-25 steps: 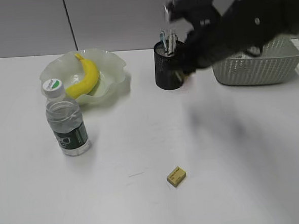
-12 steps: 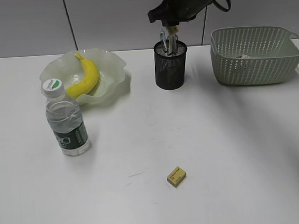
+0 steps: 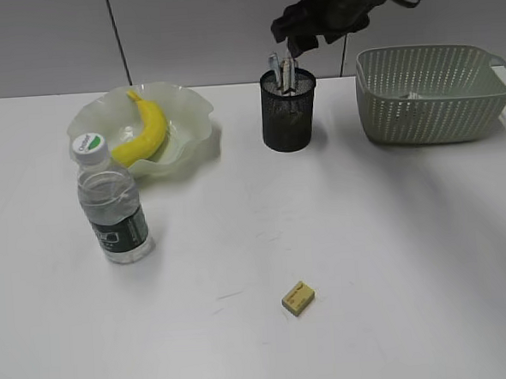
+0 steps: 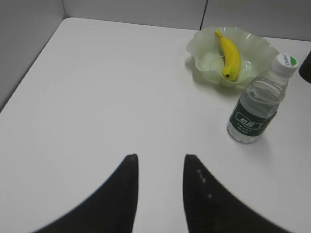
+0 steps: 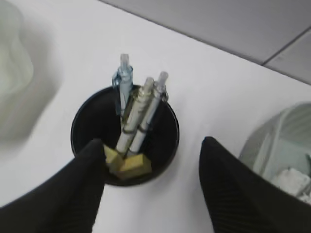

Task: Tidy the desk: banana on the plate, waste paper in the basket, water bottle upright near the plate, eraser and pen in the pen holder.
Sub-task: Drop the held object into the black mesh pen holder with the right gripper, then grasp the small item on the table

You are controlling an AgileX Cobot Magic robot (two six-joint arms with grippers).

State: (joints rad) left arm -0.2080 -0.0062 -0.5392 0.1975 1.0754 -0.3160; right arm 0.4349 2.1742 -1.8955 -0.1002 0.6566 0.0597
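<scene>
A banana [image 3: 144,127] lies on the pale green wavy plate [image 3: 188,103]. A water bottle [image 3: 110,201] stands upright in front of the plate. A black mesh pen holder [image 3: 288,113] holds several pens [image 5: 141,109] and two yellow erasers [image 5: 129,162]. Another yellow eraser [image 3: 298,297] lies on the table near the front. Crumpled paper [image 5: 291,179] sits in the grey-green basket [image 3: 436,92]. My right gripper [image 5: 153,145] is open and empty, hovering above the pen holder. My left gripper [image 4: 159,162] is open and empty over bare table, left of the bottle [image 4: 257,104].
The white table [image 3: 369,260] ends at a grey wall behind the plate, holder and basket. In the left wrist view the plate [image 4: 204,41] with the banana [image 4: 229,56] lies at the far right, and the table's left edge [image 4: 29,63] runs beside a grey wall.
My right arm has swung from in front of the basket to above the pen holder, then lifted slightly. It has released a yellow eraser into the pen holder. The other objects on the table have not moved.
</scene>
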